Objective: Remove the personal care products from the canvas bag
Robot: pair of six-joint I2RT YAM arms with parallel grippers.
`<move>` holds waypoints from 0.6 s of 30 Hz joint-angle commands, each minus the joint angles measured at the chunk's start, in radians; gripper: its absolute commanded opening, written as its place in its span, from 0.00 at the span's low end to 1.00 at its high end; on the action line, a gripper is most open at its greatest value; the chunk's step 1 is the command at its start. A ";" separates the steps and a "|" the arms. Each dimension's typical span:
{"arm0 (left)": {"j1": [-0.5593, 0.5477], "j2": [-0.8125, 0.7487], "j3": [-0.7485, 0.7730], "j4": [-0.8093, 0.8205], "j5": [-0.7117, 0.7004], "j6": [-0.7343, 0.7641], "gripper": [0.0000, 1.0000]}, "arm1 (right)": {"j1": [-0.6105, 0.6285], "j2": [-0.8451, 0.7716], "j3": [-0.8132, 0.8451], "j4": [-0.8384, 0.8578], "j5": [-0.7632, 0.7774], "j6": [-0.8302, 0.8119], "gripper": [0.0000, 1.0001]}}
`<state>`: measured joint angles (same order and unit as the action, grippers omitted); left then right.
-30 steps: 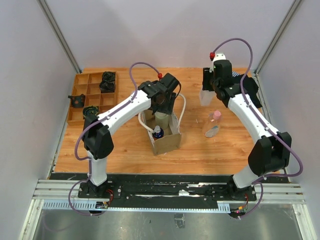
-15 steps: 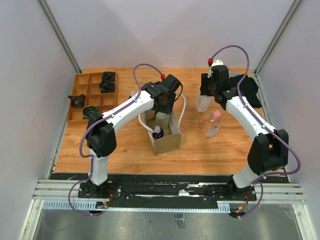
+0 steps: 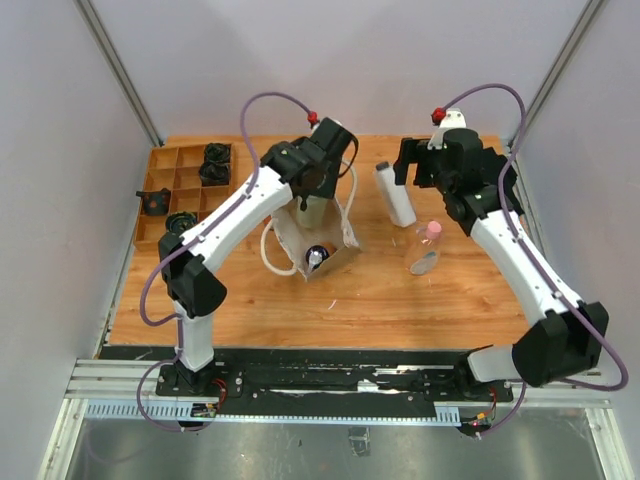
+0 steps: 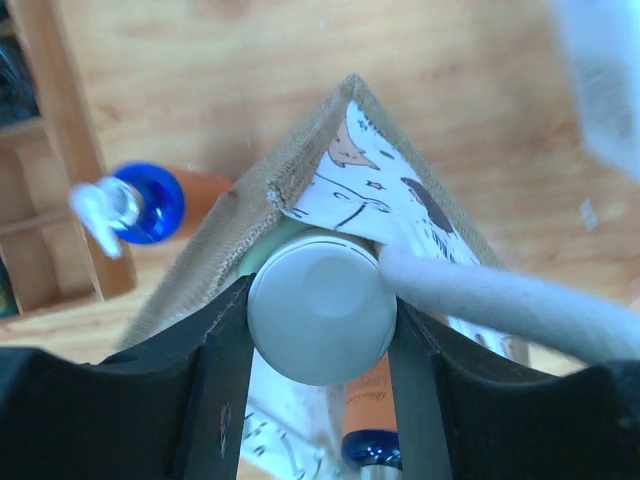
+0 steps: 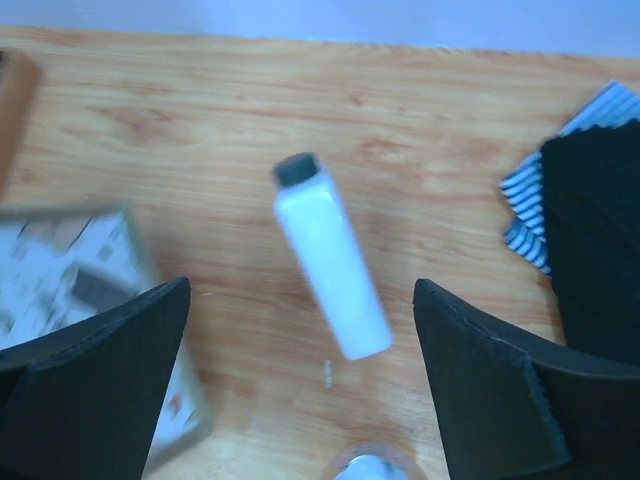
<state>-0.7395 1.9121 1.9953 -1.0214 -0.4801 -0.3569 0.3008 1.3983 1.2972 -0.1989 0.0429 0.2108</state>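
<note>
Gripping the cream cap [image 4: 322, 300], the left claw [image 4: 320, 318] holds the olive-beige bottle [image 3: 313, 210], whose long axis runs down into the tilted canvas bag [image 3: 346, 240]. Two orange bottles (blue caps both): one [image 4: 371, 415] bagged, one [image 4: 165, 200] outside. One white bottle [image 5: 332, 270] lies on the table [image 3: 250, 300], cap toward the far edge, below the right claw [image 5: 305, 400], whose jaws are spread wide. One pink-capped bottle [image 3: 426, 250] lies nearby.

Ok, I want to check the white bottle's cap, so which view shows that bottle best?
Right wrist: the white bottle shows whole, dark cap to base, lying between the open right fingers. The top external view shows it small, from above. The left wrist has only an unidentifiable white blur at its edge.
</note>
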 commanded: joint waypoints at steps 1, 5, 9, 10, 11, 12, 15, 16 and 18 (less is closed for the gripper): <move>0.055 -0.106 0.270 0.071 -0.096 0.023 0.01 | 0.098 -0.112 -0.010 -0.013 -0.097 -0.017 0.90; 0.151 -0.097 0.366 0.064 0.027 0.010 0.04 | 0.206 -0.180 -0.040 -0.023 -0.103 -0.043 0.86; 0.213 -0.054 0.364 0.043 0.155 -0.011 0.01 | 0.222 -0.198 -0.058 -0.037 -0.089 -0.040 0.86; 0.213 -0.038 0.363 0.034 0.163 -0.014 0.01 | 0.222 -0.195 -0.054 -0.043 -0.089 -0.042 0.86; 0.213 -0.028 0.359 0.033 0.173 -0.018 0.01 | 0.222 -0.189 -0.049 -0.053 -0.093 -0.041 0.86; 0.213 -0.022 0.355 0.036 0.181 -0.018 0.01 | 0.222 -0.187 -0.045 -0.058 -0.102 -0.040 0.86; 0.213 -0.025 0.358 0.051 0.177 -0.019 0.01 | 0.229 -0.186 -0.049 -0.066 -0.142 -0.028 0.85; 0.213 -0.033 0.361 0.053 0.162 -0.018 0.00 | 0.234 -0.182 -0.051 -0.066 -0.148 -0.029 0.85; 0.215 -0.042 0.367 0.060 0.133 -0.015 0.01 | 0.242 -0.163 -0.056 -0.070 -0.153 -0.031 0.85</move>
<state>-0.5194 1.9125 2.3268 -1.0641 -0.3233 -0.3672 0.5232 1.2179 1.2572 -0.2600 -0.0750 0.1829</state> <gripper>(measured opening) 0.530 0.854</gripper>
